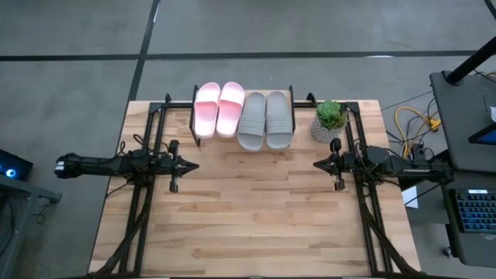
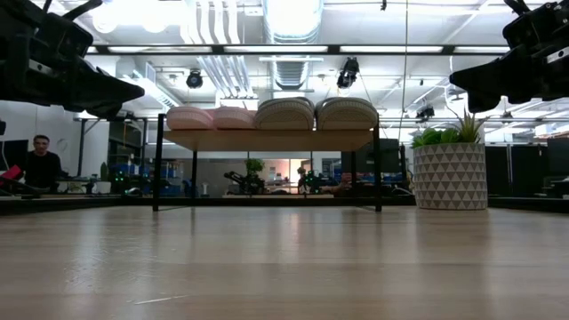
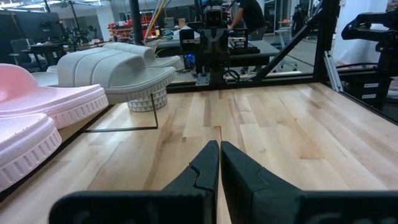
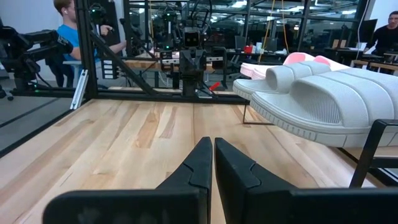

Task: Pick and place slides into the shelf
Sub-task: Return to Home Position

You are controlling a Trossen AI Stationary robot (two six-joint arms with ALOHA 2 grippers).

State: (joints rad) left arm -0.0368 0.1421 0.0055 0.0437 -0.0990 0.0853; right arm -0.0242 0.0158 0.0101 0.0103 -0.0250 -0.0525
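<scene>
The pink pair of slides (image 1: 219,108) and the grey pair (image 1: 265,118) lie side by side, soles down, on top of the shelf (image 2: 267,140) at the table's far edge, pink on the left. They also show in the low view (image 2: 271,114). My left gripper (image 1: 194,165) is shut and empty above the table's left side. My right gripper (image 1: 316,163) is shut and empty above the right side. The two grippers face each other. In the wrist views the fingertips meet, left (image 3: 219,148) and right (image 4: 212,145).
A potted green plant (image 1: 330,121) in a white patterned pot stands at the far right, next to the shelf. Bare wooden tabletop (image 1: 256,209) lies between and in front of the arms. People show in the room beyond the table.
</scene>
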